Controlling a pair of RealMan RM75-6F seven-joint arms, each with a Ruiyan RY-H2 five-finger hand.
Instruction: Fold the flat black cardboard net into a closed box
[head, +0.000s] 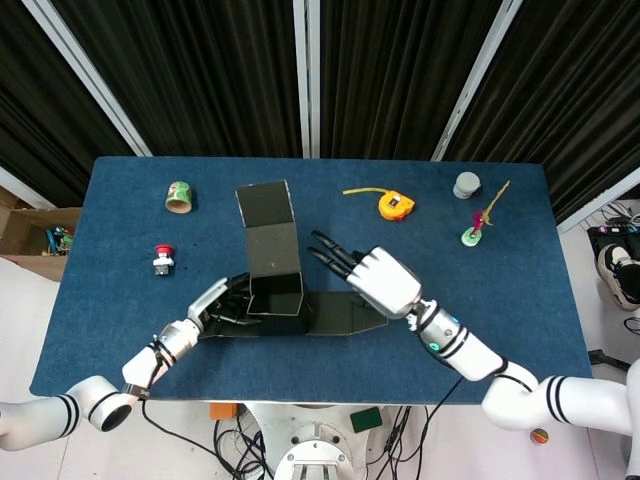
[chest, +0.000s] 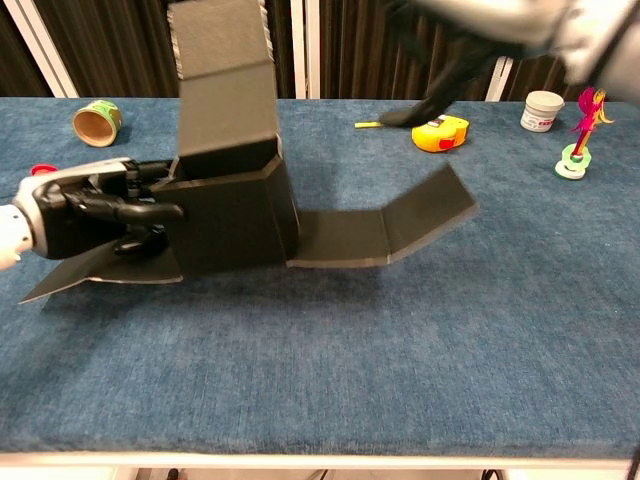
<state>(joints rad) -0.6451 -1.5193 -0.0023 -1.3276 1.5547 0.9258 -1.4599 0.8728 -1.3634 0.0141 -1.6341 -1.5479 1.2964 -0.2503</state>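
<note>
The black cardboard net (head: 275, 292) (chest: 235, 215) stands half folded as an open-topped box at the table's front left. Its long lid flap (head: 268, 228) (chest: 225, 75) rises upright from the back wall. A creased flap (head: 345, 312) (chest: 385, 225) lies out to the right, its end tilted up. My left hand (head: 215, 305) (chest: 95, 205) grips the box's left side, fingers curled against that wall. Another flap lies flat under this hand. My right hand (head: 375, 278) (chest: 480, 30) hovers above and right of the box with fingers spread, holding nothing; in the chest view it is blurred.
A green tape roll (head: 180, 196) (chest: 97, 120) and a red button (head: 164, 260) sit at the left. A yellow tape measure (head: 394, 206) (chest: 441, 132), a white jar (head: 466, 185) (chest: 543, 110) and a pink-and-green toy (head: 474, 232) (chest: 575, 150) lie at the back right.
</note>
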